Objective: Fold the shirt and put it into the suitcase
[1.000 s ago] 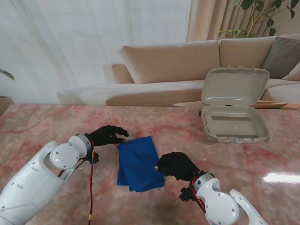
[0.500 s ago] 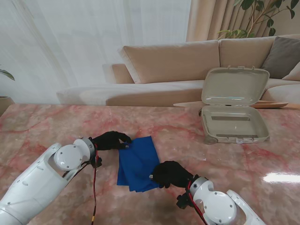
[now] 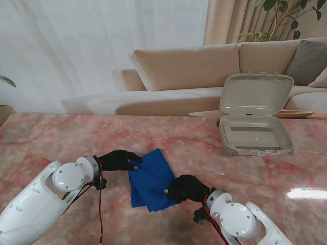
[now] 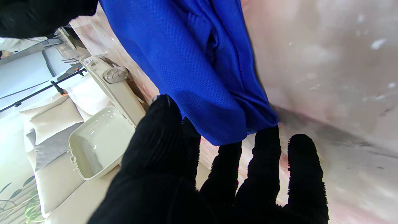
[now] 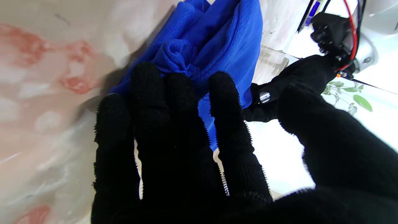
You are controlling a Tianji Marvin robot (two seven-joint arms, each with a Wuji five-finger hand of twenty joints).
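White rounded arms, red cables, each robot hand (image 3: pixel 118 160) black-gloved

the tabletop (image 3: pixel 61 138) in front of me is pink marble with red veins, glossy, with a bright glare patch on my right. two things lie on it. the blue shirt (image 3: pixel 150 177) sits folded near me, about midway between my arms, with part of it raised off the stone in the wrist views. the suitcase (image 3: pixel 254 133) rests farther from me on my right, well apart from the shirt, its lid standing open.
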